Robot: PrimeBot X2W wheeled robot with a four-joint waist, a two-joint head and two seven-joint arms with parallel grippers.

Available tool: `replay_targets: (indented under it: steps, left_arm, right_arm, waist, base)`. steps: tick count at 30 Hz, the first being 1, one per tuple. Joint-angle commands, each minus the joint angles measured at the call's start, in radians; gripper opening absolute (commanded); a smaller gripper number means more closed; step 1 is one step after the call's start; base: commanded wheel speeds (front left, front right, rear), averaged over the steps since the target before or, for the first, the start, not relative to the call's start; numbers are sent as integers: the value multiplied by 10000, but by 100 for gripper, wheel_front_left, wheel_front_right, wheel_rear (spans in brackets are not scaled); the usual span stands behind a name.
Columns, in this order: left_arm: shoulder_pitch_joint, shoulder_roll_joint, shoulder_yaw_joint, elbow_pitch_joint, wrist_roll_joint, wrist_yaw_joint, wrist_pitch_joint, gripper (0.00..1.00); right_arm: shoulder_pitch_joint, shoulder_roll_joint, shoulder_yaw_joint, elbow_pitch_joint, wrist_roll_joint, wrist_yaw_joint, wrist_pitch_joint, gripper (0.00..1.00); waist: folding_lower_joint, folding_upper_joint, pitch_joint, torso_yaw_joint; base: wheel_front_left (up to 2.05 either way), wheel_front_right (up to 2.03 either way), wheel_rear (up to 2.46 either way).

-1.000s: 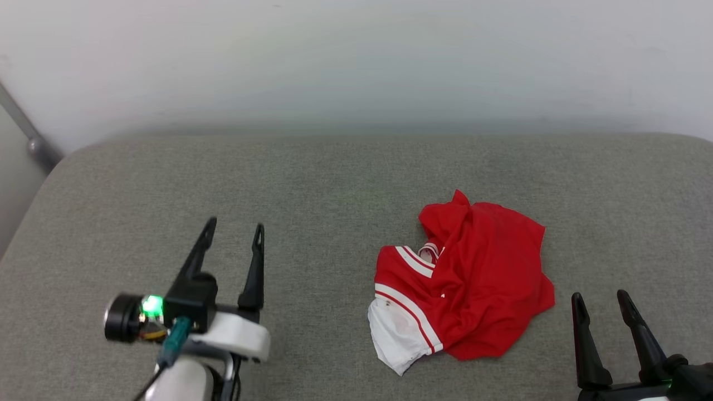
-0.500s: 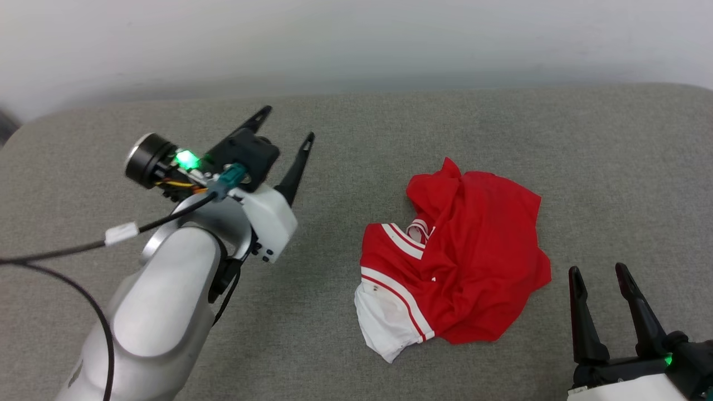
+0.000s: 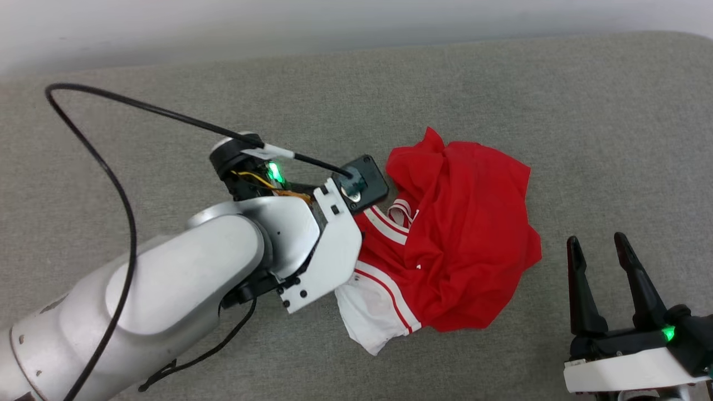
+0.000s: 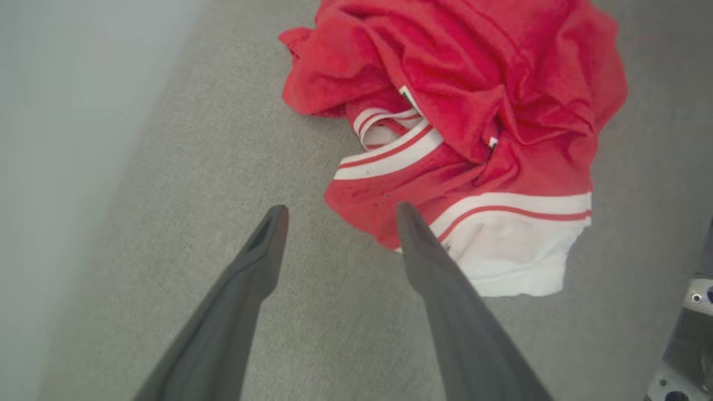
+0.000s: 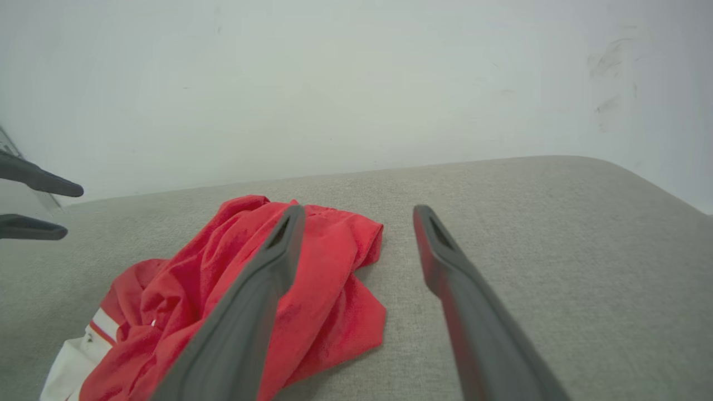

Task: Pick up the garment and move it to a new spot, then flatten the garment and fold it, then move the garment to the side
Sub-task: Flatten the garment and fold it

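Note:
The garment (image 3: pixel 462 234) lies crumpled on the grey cushion, red with a white sleeve (image 3: pixel 367 317) and striped trim at its near left. My left arm's wrist (image 3: pixel 356 189) hangs over its left edge and hides the fingers in the head view. In the left wrist view my left gripper (image 4: pixel 341 214) is open: one fingertip is over the garment's (image 4: pixel 473 111) red edge, the other over bare cushion. Nothing is between them. My right gripper (image 3: pixel 597 240) stands open and empty to the right of the garment (image 5: pixel 334 301). No letters or number show.
The grey cushion (image 3: pixel 167 128) runs wide to the left and behind the garment, ending at a pale wall (image 3: pixel 334 16). A black cable (image 3: pixel 120 184) loops from my left wrist over the cushion's left part. The cushion's rounded right end (image 5: pixel 640 178) lies beyond my right gripper (image 5: pixel 359 211).
My left arm has swung from the near left across to the garment's left edge, still open. The camera has tilted down. The right gripper and garment have hardly moved.

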Motion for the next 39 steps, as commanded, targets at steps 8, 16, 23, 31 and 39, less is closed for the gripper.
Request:
replay_targets:
  steps: [8, 16, 23, 31, 39]
  left_arm:
    - [-1276, 244, -1819, -824, -1153, 10, 1786, 100]
    - [-320, 258, -1835, -1692, -730, 10, 3835, 100]
    - [369, 378, -1962, -1776, -270, 8, 4839, 100]
    - [-31, 404, -1953, -1857, -391, 0, 4533, 0]
    - [-1183, 995, -1846, -1090, -1139, 10, 2162, 0]
  right_arm:
    - [-646, 21, 95, -89, 127, -7, -20, 100]
    - [-1215, 21, 183, -83, 345, -7, -20, 100]
    - [-1591, 21, 188, -58, 446, -5, -20, 100]
    - [-1561, 22, 63, 32, 390, -5, -20, 100]
    - [-1131, 21, -173, 103, 257, -7, -20, 100]
  waist:
    - [-1, 0, 893, -439]
    - [-1, 0, 1688, -803]
    - [-1, 0, 2275, -1025]
    - [-1, 0, 2124, -868]
    - [-1, 0, 1295, -242]
  base:
    - [0, 0, 0]
    - [0, 0, 0]
    - [0, 0, 0]
    - [0, 0, 0]
    - [0, 0, 0]
